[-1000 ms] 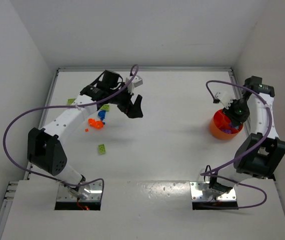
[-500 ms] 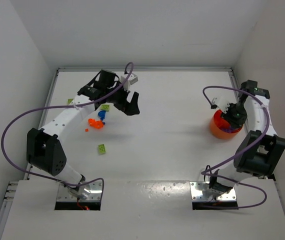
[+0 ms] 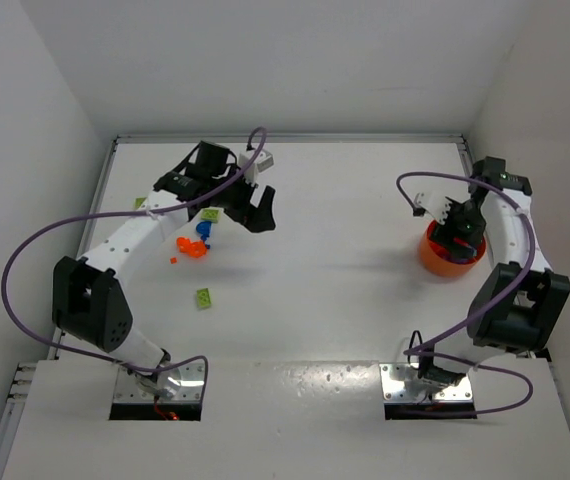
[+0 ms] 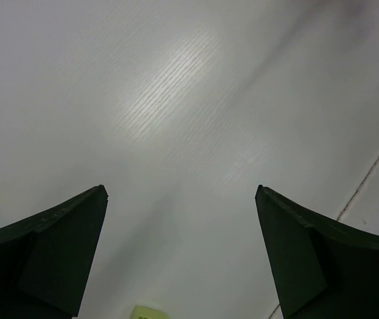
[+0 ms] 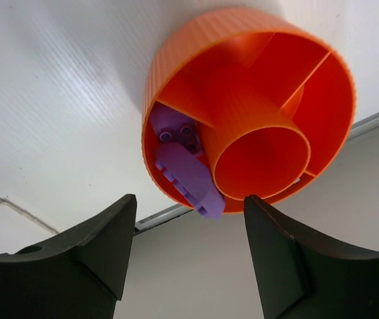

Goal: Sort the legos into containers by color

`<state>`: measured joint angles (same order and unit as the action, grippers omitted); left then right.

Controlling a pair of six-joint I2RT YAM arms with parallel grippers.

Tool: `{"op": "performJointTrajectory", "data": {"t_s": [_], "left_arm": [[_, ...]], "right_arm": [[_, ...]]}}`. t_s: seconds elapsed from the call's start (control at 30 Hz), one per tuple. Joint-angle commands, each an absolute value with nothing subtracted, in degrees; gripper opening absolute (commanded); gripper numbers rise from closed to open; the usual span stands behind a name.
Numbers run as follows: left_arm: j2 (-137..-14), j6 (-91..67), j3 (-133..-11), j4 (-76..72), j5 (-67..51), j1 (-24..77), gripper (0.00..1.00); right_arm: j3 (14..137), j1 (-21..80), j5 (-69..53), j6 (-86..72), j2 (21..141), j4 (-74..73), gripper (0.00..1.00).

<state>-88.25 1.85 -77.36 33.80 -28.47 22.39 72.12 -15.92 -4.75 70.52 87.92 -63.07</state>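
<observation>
Right wrist: right claw [image 5: 189, 199] parted above tub [image 5: 176, 60].

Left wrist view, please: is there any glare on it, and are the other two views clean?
Left wrist: a bright streaked glare patch on the table. Right wrist: sharp, with the orange tub and purple legos crisp. Top external: even light, soft shadows only.

White tabletop [image 3: 335, 290] between plain white walls [image 3: 265, 60], soft glare across it.

Legos [image 3: 193, 246] left on the table [image 3: 335, 250], tub [image 3: 433, 263] right, bricks [image 5: 183, 166] inside it.
</observation>
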Motion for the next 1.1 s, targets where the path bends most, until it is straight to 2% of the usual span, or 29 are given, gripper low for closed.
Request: {"op": "performJointTrajectory", "data": {"t_s": [0.0,0.17,0.3,0.47,0.63,0.7,0.87,1.07], "left_arm": [[-85.08,3.77,-77.17,34.62,-26.29,21.71,1.00],[-82.36,10.70,-75.86,41.29,-23.99,21.09,1.00],[-78.76,23.33,-72.52,47.27,-22.41,17.68,0.90],[-78.05,34.26,-67.08,52.91,-16.29,15.39,0.78],[-81.11,32.89,-62.85,52.21,-4.08,14.06,0.71],[-83.31,28.33,-62.23,51.50,-2.21,12.49,0.71],[-83.85,18.91,-60.47,52.29,-3.60,11.78,0.83],[-88.50,10.90,-61.07,53.35,-1.05,10.20,0.84]], "right_arm": [[76.19,-14.68,-9.05,70.66,84.73,-63.80,0.66],[83.38,-14.68,-16.58,63.04,83.50,-65.21,0.66],[88.24,-14.68,-25.47,51.88,83.50,-68.03,0.65],[85.00,-14.68,-36.55,39.92,83.50,-68.29,0.63],[79.11,-14.68,-41.65,34.11,82.19,-64.86,0.62],[77.35,-14.68,-41.66,33.22,80.87,-63.20,0.62],[75.68,-14.68,-40.26,33.22,78.76,-62.67,0.62],[74.44,-14.68,-40.25,33.22,77.70,-62.67,0.62]]}}
